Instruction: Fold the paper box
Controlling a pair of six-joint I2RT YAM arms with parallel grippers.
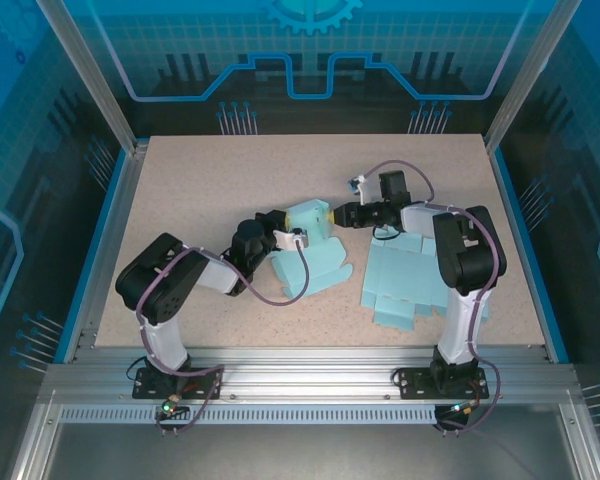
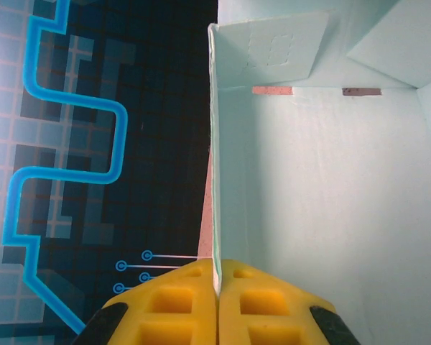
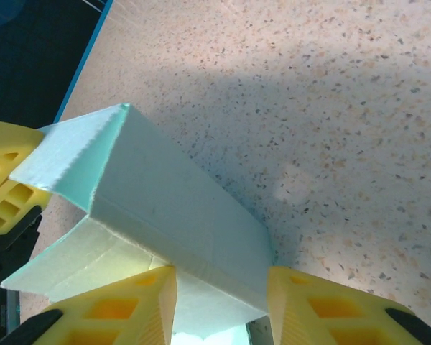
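Clearly the paper box (image 1: pixel 305 222) is a light, thin thing: pale mint card, partly raised into shape, sitting on the desk (image 1: pixel 230 170) between the two arms, about mid-desk. The left hand (image 2: pixel 217 277) has its yellow fingers (image 2: pixel 165 309) pressed together on the top edge of one upright wall (image 2: pixel 214 144), with only the card's thickness between them. The right hand (image 3: pixel 221 277) is part open around a narrow folded end of the box, a finger to each side and the card not yet gripped.

Judging by the sharp creases and the way the pinched wall stands straight, the card is stiff enough to hold a panel but would buckle or dent under a hard squeeze. It weighs next to nothing, so it would likely slide or lift off the speckled desk with any push unless the other hand steadies it. The surface looks smooth and matte, and a thin edge could slip from a loose pinch.

The best holds seem to be near a crease or corner, where two panels brace each other, rather than mid-panel. A stack of flat blanks (image 1: pixel 410 285) lies just beside the right arm
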